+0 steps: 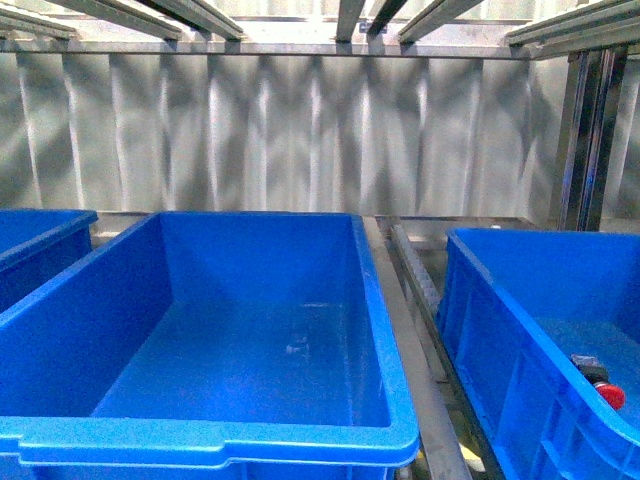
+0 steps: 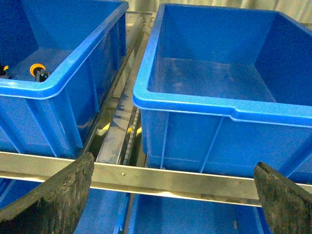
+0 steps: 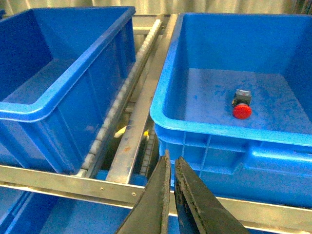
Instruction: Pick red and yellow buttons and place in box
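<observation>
Looks like the opening reach. Shows right end effector (image 3: 171, 158) clenched on nothing, left end effector (image 2: 174, 163) released wide. Finds round red-capped push-button (image 3: 242, 108) in right-hand blue bin (image 3: 219, 132), round yellow-capped push-button (image 2: 37, 70) in left-hand blue bin (image 2: 19, 88), deep bright-blue plastic box (image 1: 200, 440) between. Calls next for opening over red cap.

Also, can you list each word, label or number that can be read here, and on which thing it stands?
None can be read. The middle bin, the right bin and the red button show no print. The yellow button is too small to tell.
</observation>
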Controlling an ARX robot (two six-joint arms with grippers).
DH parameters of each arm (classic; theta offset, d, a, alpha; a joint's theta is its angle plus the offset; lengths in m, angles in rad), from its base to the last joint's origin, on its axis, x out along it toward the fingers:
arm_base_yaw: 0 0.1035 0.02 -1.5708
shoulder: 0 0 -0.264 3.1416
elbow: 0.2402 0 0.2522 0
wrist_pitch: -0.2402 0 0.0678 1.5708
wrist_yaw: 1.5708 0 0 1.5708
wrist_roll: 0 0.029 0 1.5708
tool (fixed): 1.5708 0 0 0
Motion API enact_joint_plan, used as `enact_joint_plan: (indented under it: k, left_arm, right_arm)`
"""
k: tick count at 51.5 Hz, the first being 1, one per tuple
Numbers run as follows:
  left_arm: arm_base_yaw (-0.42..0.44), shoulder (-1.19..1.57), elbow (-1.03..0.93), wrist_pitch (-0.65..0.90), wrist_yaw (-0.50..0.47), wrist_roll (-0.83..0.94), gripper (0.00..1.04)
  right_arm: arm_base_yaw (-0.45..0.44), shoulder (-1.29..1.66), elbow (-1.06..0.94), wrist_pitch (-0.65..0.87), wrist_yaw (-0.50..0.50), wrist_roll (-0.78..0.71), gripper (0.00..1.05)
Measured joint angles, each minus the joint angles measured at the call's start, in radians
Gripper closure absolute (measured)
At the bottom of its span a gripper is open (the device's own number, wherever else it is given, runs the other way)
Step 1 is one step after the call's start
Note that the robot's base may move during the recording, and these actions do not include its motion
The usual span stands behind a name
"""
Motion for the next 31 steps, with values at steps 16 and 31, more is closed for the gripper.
enact_joint_plan:
  k: [16,31]
  left_arm:
    - [0.0,0.0,0.0,0.0,0.0,0.0,0.08]
    - [0.0,0.0,0.0,0.0,0.0,0.0,0.08]
  right_arm:
    - [0.001,-0.074,-0.03,-0.043,0.0,0.0,1.01]
    - [0.002,-0.23,-0.041,-0.201,-0.002,0.0,1.01]
